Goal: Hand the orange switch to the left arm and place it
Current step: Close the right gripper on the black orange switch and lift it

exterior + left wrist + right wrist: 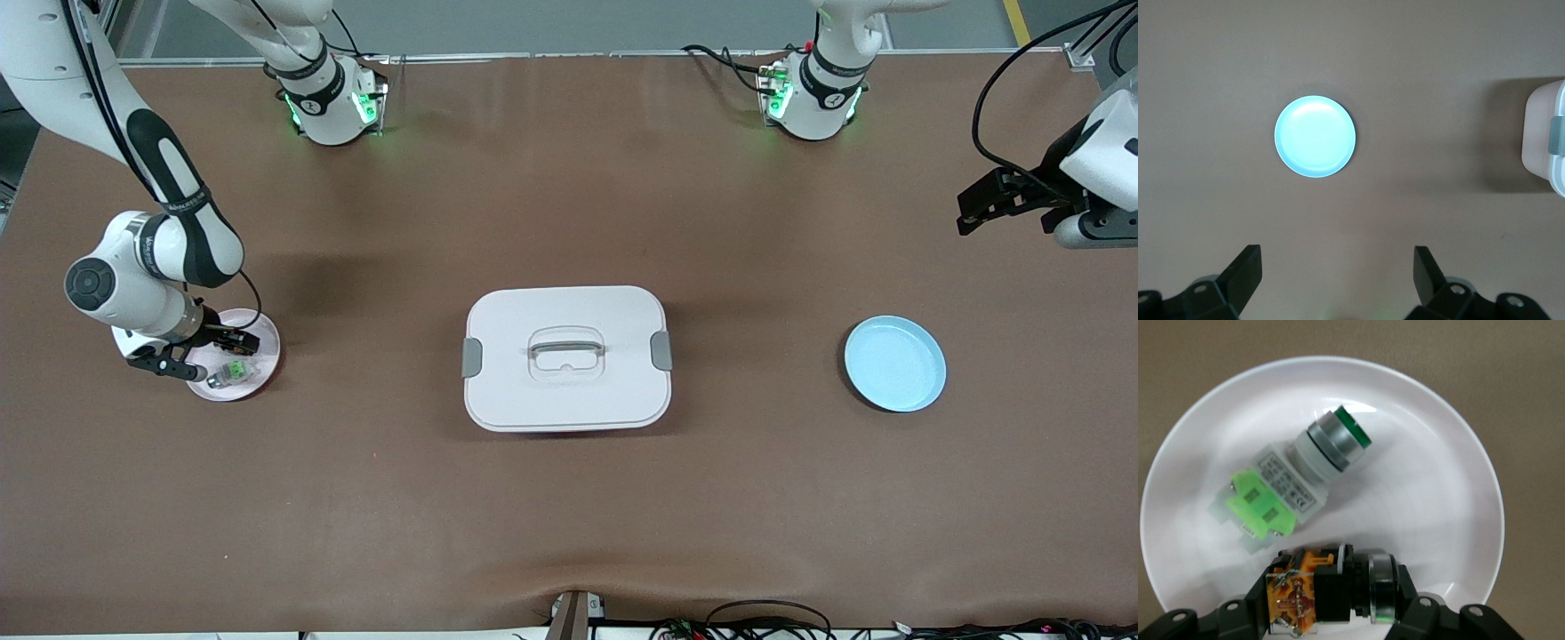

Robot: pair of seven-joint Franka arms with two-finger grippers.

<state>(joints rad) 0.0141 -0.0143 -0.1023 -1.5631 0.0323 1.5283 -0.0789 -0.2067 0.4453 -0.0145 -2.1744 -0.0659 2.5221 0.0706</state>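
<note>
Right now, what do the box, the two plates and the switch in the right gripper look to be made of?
The box: likely matte white plastic, with grey latches and a grey handle. The blue plate and the pink plate: smooth, softly glossy, plastic or glazed ceramic; hard to tell. The orange switch, on which the right gripper is shut: black and orange plastic body with small metal terminals.

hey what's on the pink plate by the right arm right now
Two switches lie on the pink plate: a green switch lying free, and the orange switch, which the right claw has closed on. The claw covers part of the orange switch and the plate beneath it.
</note>
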